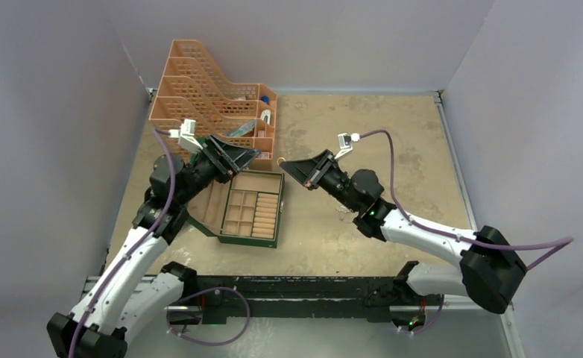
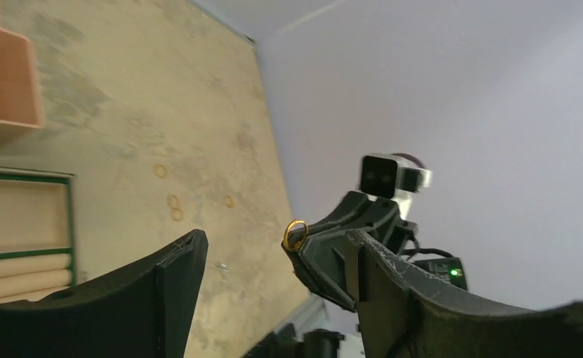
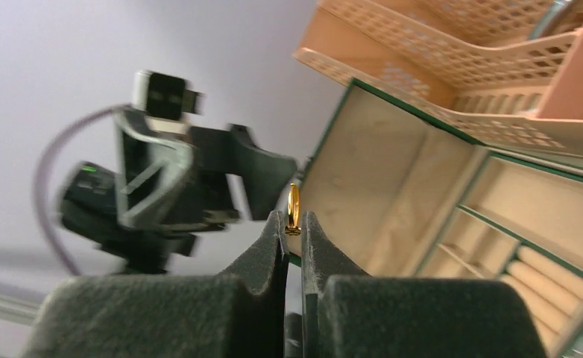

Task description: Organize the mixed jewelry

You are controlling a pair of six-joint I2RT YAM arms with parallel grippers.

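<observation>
The right claw's (image 3: pixel 294 227) matte black, grainy fingers (image 3: pixel 259 261) fill the foreground. They are pressed together on a thin, glossy gold ring (image 3: pixel 294 207), which stands on edge at their very tips. Beyond lies the green box (image 3: pixel 382 160), open, with beige lining and padded rolls. The left claw (image 2: pixel 273 239) is spread wide and holds nothing. Four other thin gold rings (image 2: pixel 173 201) lie loose on the mottled tan table (image 2: pixel 124 89), well apart from both claws. A peach lattice organiser (image 1: pixel 199 97) stands behind the box.

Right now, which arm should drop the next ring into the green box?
Right. The right gripper is shut on a gold ring, lifted just beside the open green box. The left gripper is open and holds nothing, so it would first need a pick.
</observation>
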